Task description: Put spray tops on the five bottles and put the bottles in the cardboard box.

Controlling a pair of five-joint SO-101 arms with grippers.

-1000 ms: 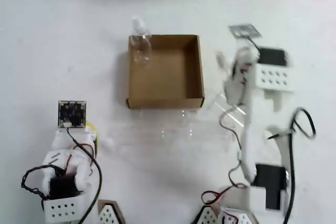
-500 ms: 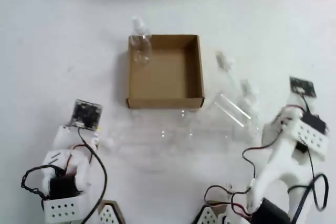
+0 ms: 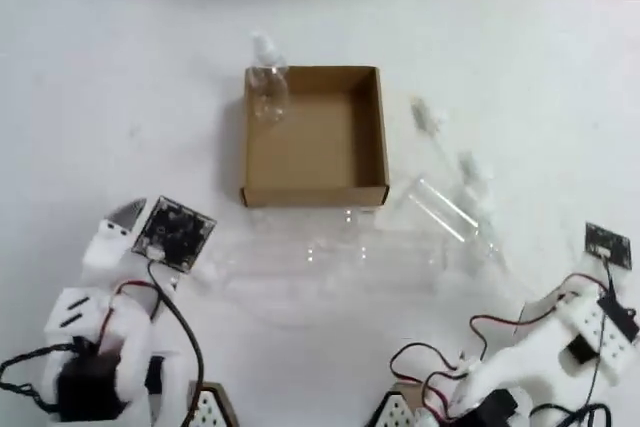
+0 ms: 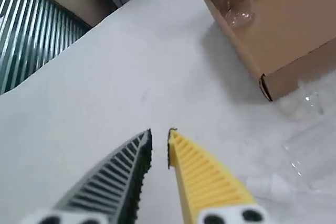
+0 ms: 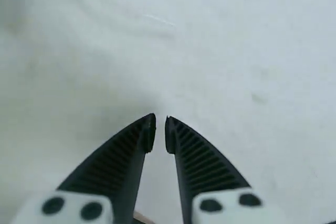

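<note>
Left gripper [image 4: 159, 132] first: one grey finger and one yellow finger, pinched almost together with just a sliver between the tips, and nothing in there. It hangs over bare table [image 3: 120, 67], near the front-left corner of the box [image 4: 302, 69]. Right gripper [image 5: 159, 120] is the same story: two black fingers nearly touching at the tips, nothing held, plain white table under it.

From the high view, the left arm [image 3: 100, 317] sits at the near-left edge and the right arm [image 3: 545, 347] at the near-right corner. Both are well apart from the box.

The box is open-topped cardboard, sitting mid-table. One clear bottle [image 3: 268, 92] stands upright at its far-left corner. In the left wrist view its base looks to be inside the wall, on the box floor. It seems to have a white top on, but I can't say for sure.

The loose bottles [image 3: 445, 209] are clear and lie on their sides on the table, strung along just in front of the box and past its front-right corner. They're so see-through I honestly can't count them.

Spray tops [image 3: 426, 117] lie on the table to the right of the box. One is near the right wall and another is a bit closer to the arms, right by the loose bottles.
</note>
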